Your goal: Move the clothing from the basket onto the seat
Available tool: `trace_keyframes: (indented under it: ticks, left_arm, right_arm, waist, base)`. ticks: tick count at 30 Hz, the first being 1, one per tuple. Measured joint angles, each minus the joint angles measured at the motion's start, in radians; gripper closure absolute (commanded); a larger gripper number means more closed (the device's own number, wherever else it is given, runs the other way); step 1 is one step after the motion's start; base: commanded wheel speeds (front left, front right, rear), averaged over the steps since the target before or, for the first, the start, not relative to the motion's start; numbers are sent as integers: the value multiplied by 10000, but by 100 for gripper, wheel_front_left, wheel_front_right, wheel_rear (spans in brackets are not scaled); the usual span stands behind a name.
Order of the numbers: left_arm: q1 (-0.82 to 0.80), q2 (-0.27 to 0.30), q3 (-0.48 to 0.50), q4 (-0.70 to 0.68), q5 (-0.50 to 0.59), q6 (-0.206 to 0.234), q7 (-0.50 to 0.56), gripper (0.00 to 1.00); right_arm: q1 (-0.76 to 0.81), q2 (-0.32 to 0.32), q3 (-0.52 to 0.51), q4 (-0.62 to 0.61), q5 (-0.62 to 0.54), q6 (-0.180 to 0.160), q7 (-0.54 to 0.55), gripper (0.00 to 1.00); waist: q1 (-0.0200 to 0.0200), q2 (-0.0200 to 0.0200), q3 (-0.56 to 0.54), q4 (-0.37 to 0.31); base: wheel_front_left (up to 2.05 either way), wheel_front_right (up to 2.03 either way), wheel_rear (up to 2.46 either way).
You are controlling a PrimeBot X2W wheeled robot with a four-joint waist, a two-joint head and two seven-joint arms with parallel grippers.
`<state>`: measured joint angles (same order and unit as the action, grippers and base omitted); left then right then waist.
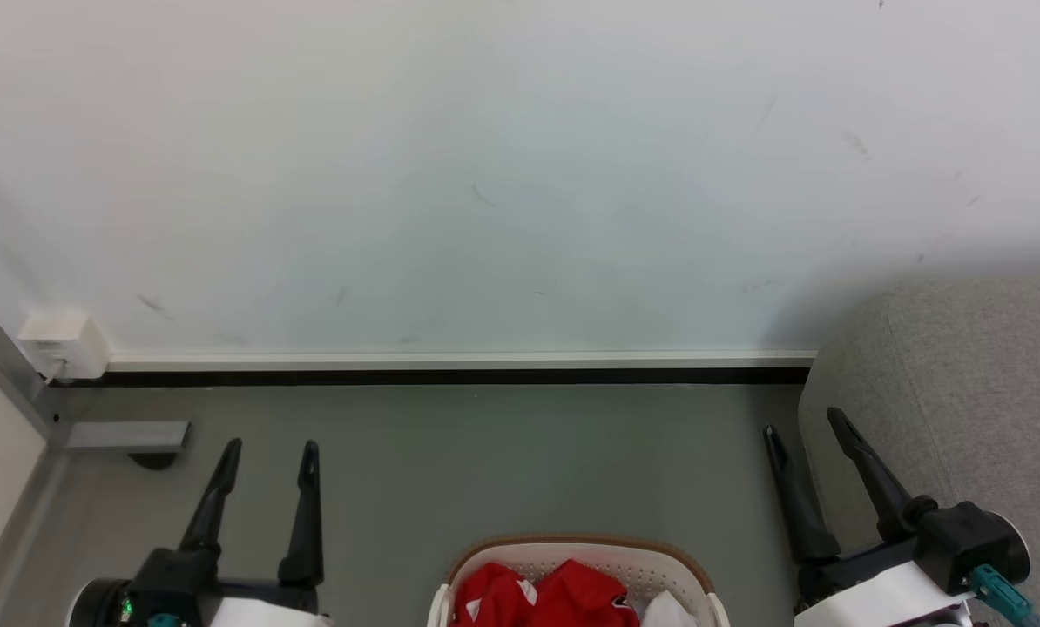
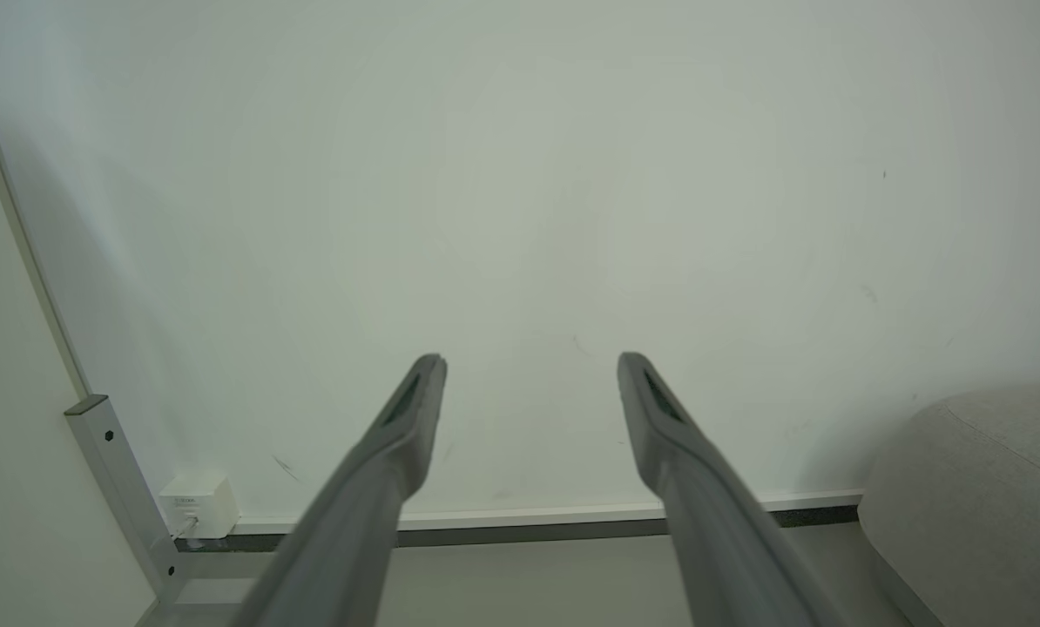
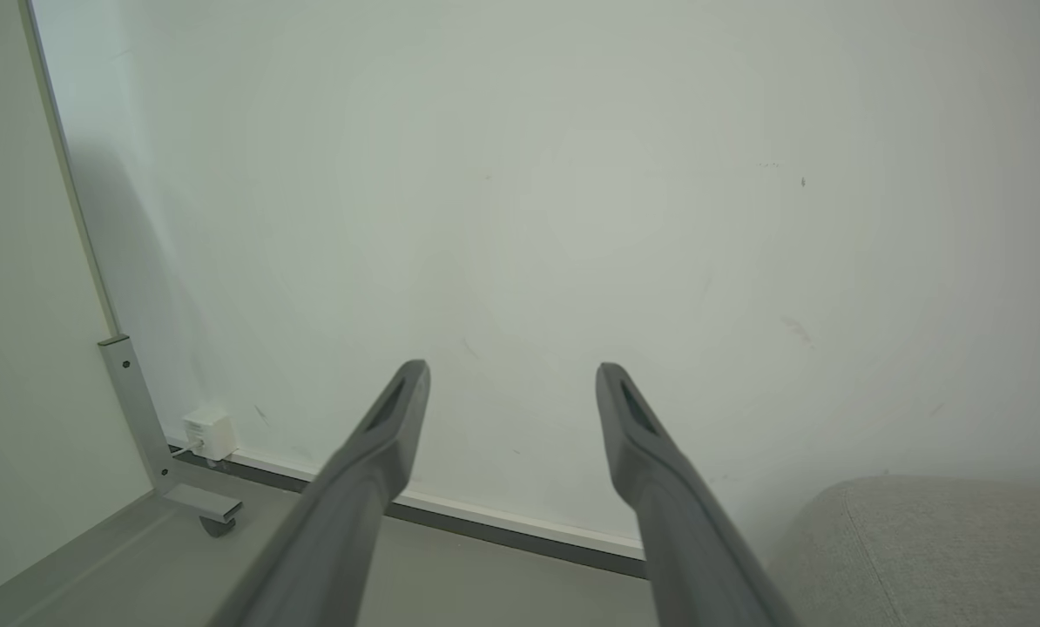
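Both wide, empty: left pincer [image 1: 273, 446], right pincer [image 1: 802, 421]; red white-trimmed clothing [image 1: 572, 594] crumpled in basket [image 1: 572, 542].

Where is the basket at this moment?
In the head view the basket stands on the floor at the bottom centre, between the left gripper and the right gripper. The sofa is to its right.

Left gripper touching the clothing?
Apart. Head view: the left gripper stands open left of the basket, with floor showing between it and the red clothing.
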<state>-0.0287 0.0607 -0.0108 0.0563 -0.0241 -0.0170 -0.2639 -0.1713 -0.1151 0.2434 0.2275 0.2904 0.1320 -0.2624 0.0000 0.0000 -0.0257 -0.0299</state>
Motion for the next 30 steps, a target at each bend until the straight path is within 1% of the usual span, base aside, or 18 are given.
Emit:
trace_keyframes:
  ticks: [13,19,26,30]
  left_arm:
    - [0,-21,67,69,-33,-88,0,0]
    - [-10,-58,81,77,-194,-180,-2,0]
    - [-174,-94,-50,86,-387,-324,-2,0]
    - [-625,-104,-148,186,-431,-422,-2,0]
  right_arm:
    - [-14,36,-40,-25,75,0,0,0]
    - [-134,13,-42,-81,109,0,-2,0]
    - [-430,-50,-441,-368,320,0,-21,0]
    - [-767,-142,-665,-573,320,0,-21,0]
  waist:
    - [0,0,21,-55]
    - [0,0,117,-226]
    - [0,0,502,-555]
    - [0,0,1003,-721]
  base:
    - [0,0,0]
    - [0,0,0]
    - [0,0,0]
    - [0,0,0]
